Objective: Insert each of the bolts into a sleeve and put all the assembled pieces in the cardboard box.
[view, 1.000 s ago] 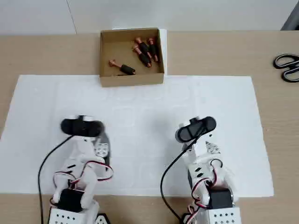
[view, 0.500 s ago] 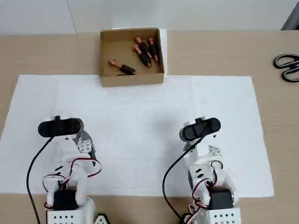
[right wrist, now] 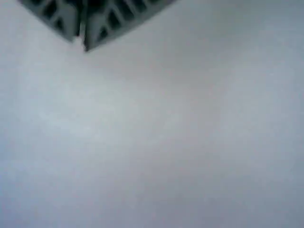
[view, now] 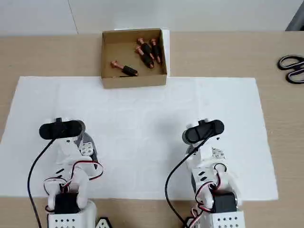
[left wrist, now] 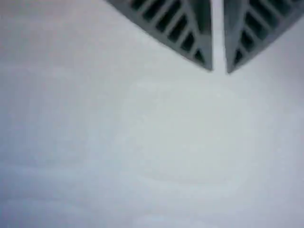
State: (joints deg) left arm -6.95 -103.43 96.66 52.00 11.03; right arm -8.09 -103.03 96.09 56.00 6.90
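The cardboard box [view: 134, 81] stands at the far middle of the table. Several black sleeves with copper bolts in them lie inside: a cluster [view: 147, 51] towards its right wall and one piece [view: 125, 70] apart near its front wall. My left arm [view: 71, 156] is folded back at the near left, and my right arm [view: 205, 159] at the near right. Both are far from the box. My left gripper [left wrist: 218, 66] hangs shut over bare white sheet, with just a thin slit between its tips. My right gripper [right wrist: 81, 43] is shut with nothing in it.
A white sheet [view: 152, 114] covers the middle of the wooden table. Black-handled scissors [view: 292, 69] lie at the far right edge, off the sheet.
My left arm has drawn back and to the left, then stopped. The right arm shifted only slightly. The box and its pieces have not moved.
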